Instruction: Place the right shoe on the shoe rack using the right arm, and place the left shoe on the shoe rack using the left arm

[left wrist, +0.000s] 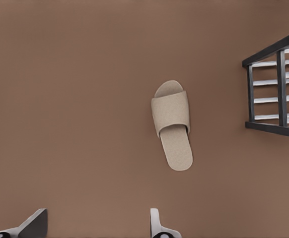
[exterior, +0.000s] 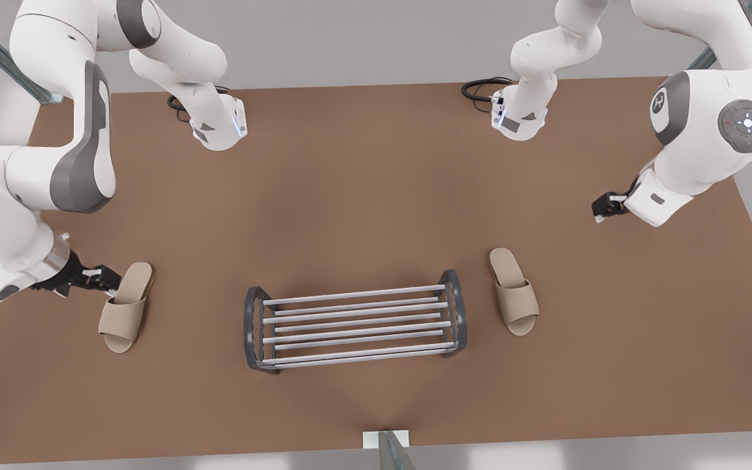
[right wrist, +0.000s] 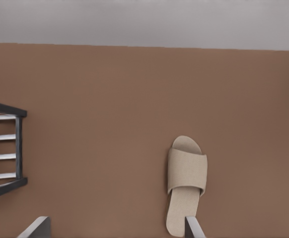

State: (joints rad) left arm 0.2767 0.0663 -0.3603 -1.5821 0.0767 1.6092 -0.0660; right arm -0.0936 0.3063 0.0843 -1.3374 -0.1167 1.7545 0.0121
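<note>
The shoe rack (exterior: 355, 324) stands at mid-table, its silver bars bare. The right shoe (exterior: 126, 307), a beige open-toe slipper, lies flat on the table at the front view's left. My right gripper (exterior: 102, 279) is well above the table, open. In the right wrist view the heel of this shoe (right wrist: 185, 183) sits just inside one finger (right wrist: 193, 227). The left shoe (exterior: 513, 290) lies to the rack's other side. My left gripper (exterior: 603, 209) hangs open, well back from it. The left wrist view shows that shoe (left wrist: 172, 124) ahead of the gripper (left wrist: 97, 214).
The brown table (exterior: 363, 196) has its near edge at the bottom of the front view, with a small white post (exterior: 386, 440) there. Black cables (exterior: 480, 88) lie by the arm bases. The rack's end frames show in both wrist views (left wrist: 282, 84) (right wrist: 19, 146).
</note>
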